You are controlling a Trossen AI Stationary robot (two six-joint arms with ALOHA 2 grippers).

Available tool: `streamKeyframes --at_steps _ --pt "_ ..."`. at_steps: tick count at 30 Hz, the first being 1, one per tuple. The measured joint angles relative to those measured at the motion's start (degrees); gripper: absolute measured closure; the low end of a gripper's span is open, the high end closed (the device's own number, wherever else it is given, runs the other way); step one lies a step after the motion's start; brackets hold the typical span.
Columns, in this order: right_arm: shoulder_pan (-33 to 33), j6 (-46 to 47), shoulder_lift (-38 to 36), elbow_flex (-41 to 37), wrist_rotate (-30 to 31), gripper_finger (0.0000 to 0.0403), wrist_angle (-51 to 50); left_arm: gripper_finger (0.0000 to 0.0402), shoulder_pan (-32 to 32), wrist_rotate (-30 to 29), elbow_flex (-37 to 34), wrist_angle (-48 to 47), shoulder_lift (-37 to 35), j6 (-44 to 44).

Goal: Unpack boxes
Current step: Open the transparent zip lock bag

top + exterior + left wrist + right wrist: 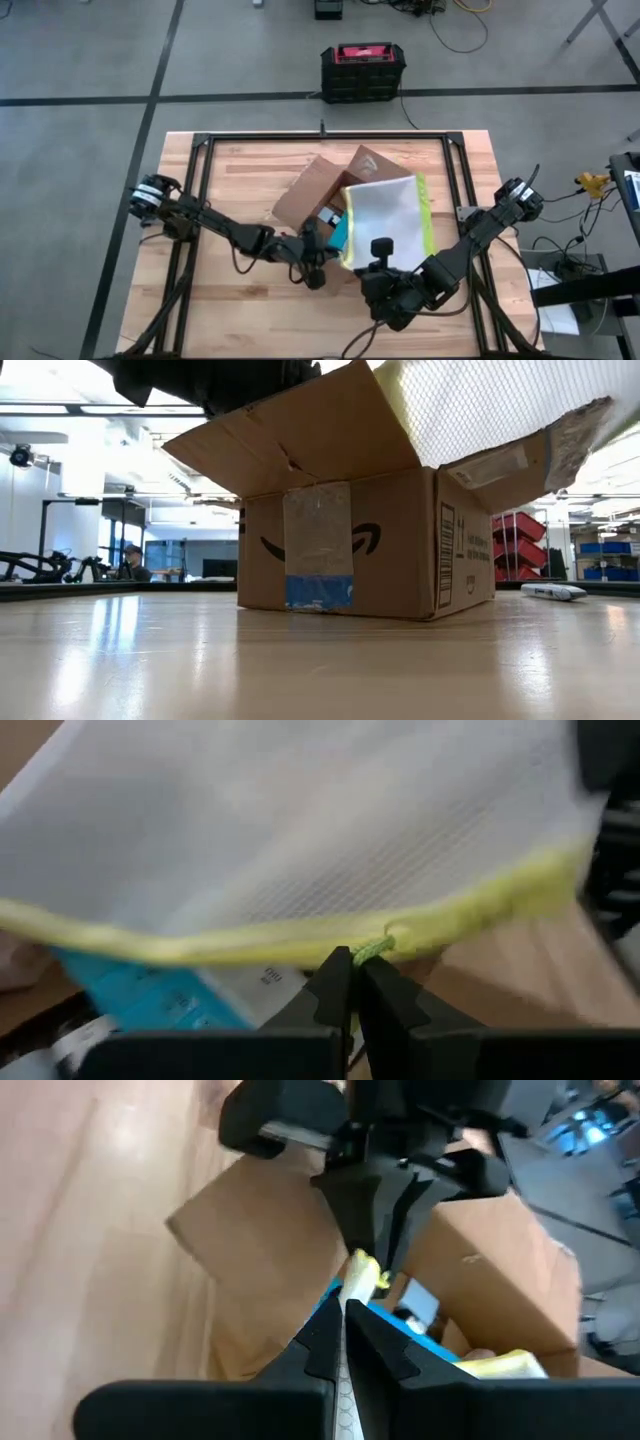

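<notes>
- My left gripper (322, 243) sat over the near-left corner of the brown corrugated cardboard box (330, 185). Its fingers were pinched together on the small yellow pull tab (372, 949) at the hem of the mesh pouch.
- That box stood a little behind the table's centre, turned askew, all flaps splayed open. From both my claws it lay directly beneath and toward the far side. I was equally near with either arm.
- In the low view the box showed dull, fibrous walls, a glossy strip of clear tape (318, 540) over a blue patch, and a black printed curve.
- A light-blue packet (400, 1325) lay inside the open box, under the pouch's edge. I couldn't tell what it was.
- The clear, yellow-edged plastic mesh pouch (385, 215) hung above the box's opening, flat and limp, its long axis running from my grippers toward the far-right flap. Its weave was fine and see-through, its border a soft bright band.
- My right gripper (360, 262) met the left one nose to nose, clamped tight on the whitish edge (358, 1272) of the pouch.
- I judged the next move depended on lifting the pouch clear of the flaps toward the near side.
- The table (250, 300) was pale, smooth wooden planking.
</notes>
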Motion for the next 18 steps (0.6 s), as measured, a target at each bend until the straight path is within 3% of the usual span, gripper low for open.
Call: streamKeyframes --at_steps 5,11,18 --pt "-1.59 2.13 1.46 -0.04 -2.96 0.0358 -0.52 0.0401 -1.29 0.50 0.14 4.72 0.00 1.02" --pt "-2.07 1.89 3.23 -0.04 -3.34 0.0274 -0.02 0.0401 -1.96 0.96 0.30 4.99 0.00 0.81" --pt "-2.23 0.89 7.08 -0.07 3.03 0.0218 1.09 0.0401 -1.87 0.85 0.33 5.58 0.00 0.02"
